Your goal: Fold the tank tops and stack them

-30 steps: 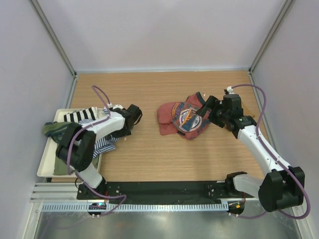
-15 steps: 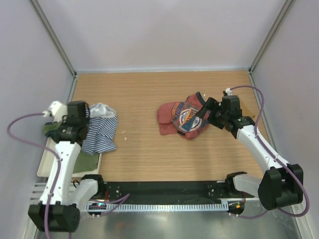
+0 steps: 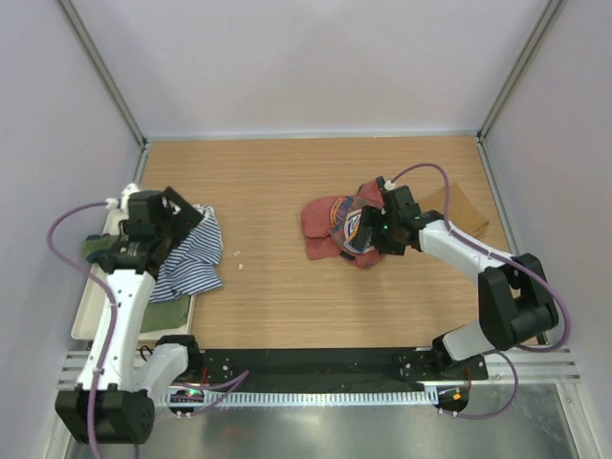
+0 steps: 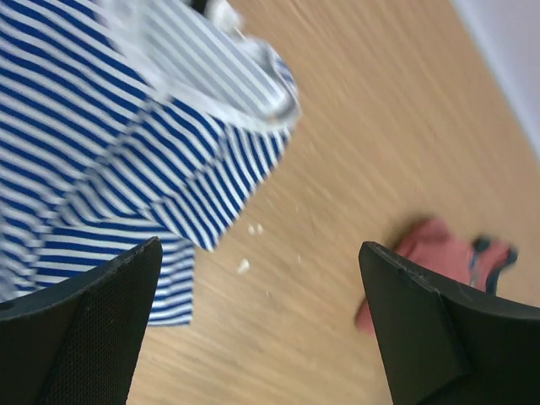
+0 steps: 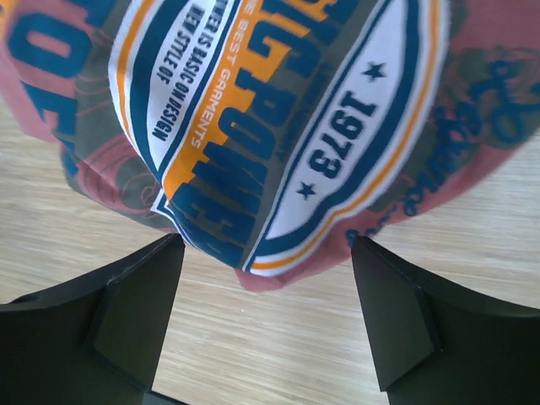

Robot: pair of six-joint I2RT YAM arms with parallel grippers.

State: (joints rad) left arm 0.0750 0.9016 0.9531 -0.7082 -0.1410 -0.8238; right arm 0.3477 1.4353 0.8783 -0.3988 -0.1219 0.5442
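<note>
Obs: striped top, soft and crumpled, at the tray right rim; rust-red top, round print, bunched well right of tray. My left gripper spread empty above stripes; my right gripper spread, angled down over print.

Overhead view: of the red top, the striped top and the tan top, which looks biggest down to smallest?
First equal: red top and striped top, too alike to rank.
Last: tan top, the smallest showing, though the right arm hides part of it.
</note>
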